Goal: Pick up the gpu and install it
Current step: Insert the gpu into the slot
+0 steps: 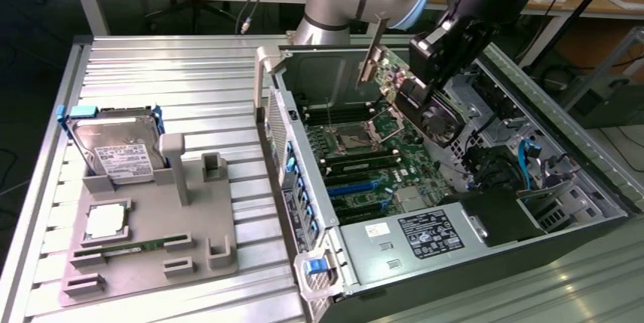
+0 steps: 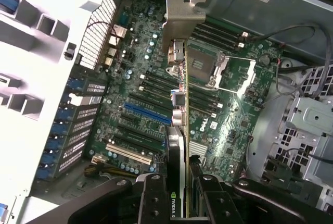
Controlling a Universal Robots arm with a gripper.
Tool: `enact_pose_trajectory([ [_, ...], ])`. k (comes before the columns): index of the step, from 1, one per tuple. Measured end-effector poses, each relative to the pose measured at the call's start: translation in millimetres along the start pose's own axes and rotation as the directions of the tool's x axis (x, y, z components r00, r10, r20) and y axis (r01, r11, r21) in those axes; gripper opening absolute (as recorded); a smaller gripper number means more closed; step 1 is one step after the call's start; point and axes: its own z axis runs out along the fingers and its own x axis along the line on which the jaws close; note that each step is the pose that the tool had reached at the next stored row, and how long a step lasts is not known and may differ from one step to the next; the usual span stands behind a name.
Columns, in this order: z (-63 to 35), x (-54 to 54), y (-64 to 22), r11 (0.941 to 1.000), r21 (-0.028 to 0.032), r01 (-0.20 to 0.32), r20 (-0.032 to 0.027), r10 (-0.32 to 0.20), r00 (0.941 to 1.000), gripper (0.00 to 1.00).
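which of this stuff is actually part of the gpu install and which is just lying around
In the job: gpu, held in the gripper; open computer case; motherboard.
Lying about: hard drive, processor chip, RAM stick, all on the grey holder.

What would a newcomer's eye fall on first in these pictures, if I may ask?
The robot's hand grips the gpu and holds it above the motherboard, inside the open computer case on the exterior view's right. On that view's left, a grey fixture carries a silver hard drive propped in its holder.
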Motion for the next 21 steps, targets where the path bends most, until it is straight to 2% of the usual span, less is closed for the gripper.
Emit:
enact_pose_trajectory([
  [3,0.0,0.0,0.0,0.9996,-0.0005,0.029,-0.0012,-0.029,0.9996,0.27],
  [6,0.0,0.0,0.0,0.9967,-0.0016,0.082,-0.0033,-0.082,0.9967,0.27],
  [8,0.0,0.0,0.0,0.9932,-0.0023,0.116,-0.0048,-0.116,0.9932,0.27],
  [10,0.0,0.0,0.0,0.9868,-0.0034,0.162,-0.0066,-0.162,0.9868,0.27],
  [21,0.0,0.0,0.0,0.9747,-0.0050,0.223,-0.0090,-0.223,0.9747,0.27],
])
